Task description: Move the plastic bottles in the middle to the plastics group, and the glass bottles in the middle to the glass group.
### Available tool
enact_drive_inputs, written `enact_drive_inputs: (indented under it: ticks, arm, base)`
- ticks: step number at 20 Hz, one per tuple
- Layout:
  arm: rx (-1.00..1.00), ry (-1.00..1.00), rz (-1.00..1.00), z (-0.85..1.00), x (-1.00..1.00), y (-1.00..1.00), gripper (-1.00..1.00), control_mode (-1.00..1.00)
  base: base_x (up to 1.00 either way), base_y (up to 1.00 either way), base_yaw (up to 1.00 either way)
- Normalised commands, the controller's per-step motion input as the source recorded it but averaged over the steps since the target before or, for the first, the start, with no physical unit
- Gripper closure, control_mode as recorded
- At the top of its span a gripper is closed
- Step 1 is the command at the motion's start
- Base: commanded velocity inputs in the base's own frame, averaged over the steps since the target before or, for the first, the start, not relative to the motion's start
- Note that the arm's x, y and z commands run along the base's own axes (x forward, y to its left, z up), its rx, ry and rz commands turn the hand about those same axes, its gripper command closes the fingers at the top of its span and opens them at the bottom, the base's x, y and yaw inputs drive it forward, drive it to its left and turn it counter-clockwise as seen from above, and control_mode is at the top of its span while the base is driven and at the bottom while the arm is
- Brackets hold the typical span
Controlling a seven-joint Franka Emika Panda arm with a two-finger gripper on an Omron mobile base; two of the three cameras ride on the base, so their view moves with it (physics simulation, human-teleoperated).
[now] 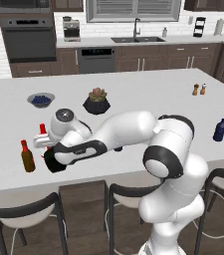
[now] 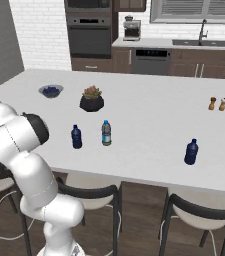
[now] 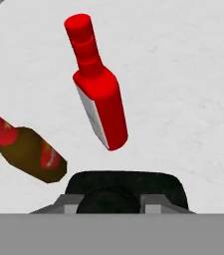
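Gripping the squat black glass bottle [image 3: 126, 191], your gripper [image 1: 54, 162] clenches glossy, heavy, breakable stock; clasp the neck

A white island counter [image 1: 133, 89] fills the middle of the kitchen. Dark stools [image 2: 91, 192] with pale seats stand along its near edge on a wood floor [image 1: 88, 199]. Behind, dark brown cabinets [image 1: 148, 57] carry a sink [image 1: 137, 39] and a coffee maker [image 1: 71, 29] below a blinded window [image 1: 133, 10]. A wall oven [image 1: 29, 37] stands left, beside white brick wall [image 2: 39, 30].
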Motion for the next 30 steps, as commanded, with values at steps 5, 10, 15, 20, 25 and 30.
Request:
enact_drive_inputs:
  ticks: [5, 10, 15, 20, 25, 30]
  arm:
    - [0.0, -0.01, 0.0, 0.03, -0.16, 0.0, -1.0, -1.0]
    - [0.03, 0.0, 0.02, 0.22, -0.11, 0.0, -1.0, -1.0]
    - [0.08, -0.03, 0.03, 0.47, -0.01, -0.01, -1.0, -1.0]
    - [0.06, -0.06, 0.03, 0.5, -0.07, -0.01, -1.0, -1.0]
    - [0.01, -0.12, 0.0, 0.46, -0.22, -0.31, -1.0, -1.0]
    - [0.0, -0.13, 0.0, 0.28, -0.46, -0.61, -1.0, -1.0]
  base:
    - [0.0, 0.0, 0.0]
    - [0.0, 0.0, 0.0]
    - [0.0, 0.0, 0.0]
    - [0.0, 0.0, 0.0]
    - [0.0, 0.0, 0.0]
    - [0.0, 0.0, 0.0]
